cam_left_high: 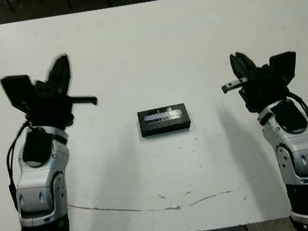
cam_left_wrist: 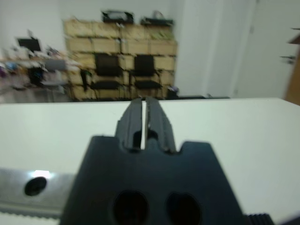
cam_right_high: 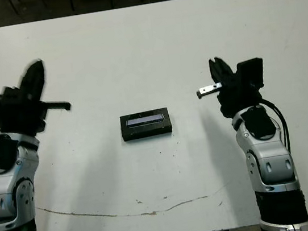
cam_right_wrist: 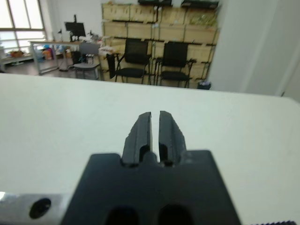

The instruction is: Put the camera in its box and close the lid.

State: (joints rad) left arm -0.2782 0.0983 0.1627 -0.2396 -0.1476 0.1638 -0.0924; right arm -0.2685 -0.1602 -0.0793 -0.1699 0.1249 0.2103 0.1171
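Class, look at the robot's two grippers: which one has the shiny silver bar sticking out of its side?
The right gripper: its bar is silver, while the left gripper's bar is black.

Table (cam_left_high: 143,36) bare all round both claws. Only obstacle: closed box w/ lid (cam_left_high: 164,119) on top, lying between them, well apart from each. L gripper (cam_left_high: 59,77) raised, fingers together, box inboard of it & nearer the robot, open lane across. R gripper (cam_left_high: 242,66) same, fingers together, box inboard, nothing in between. Ahead of both claws, open tabletop to the far edge.
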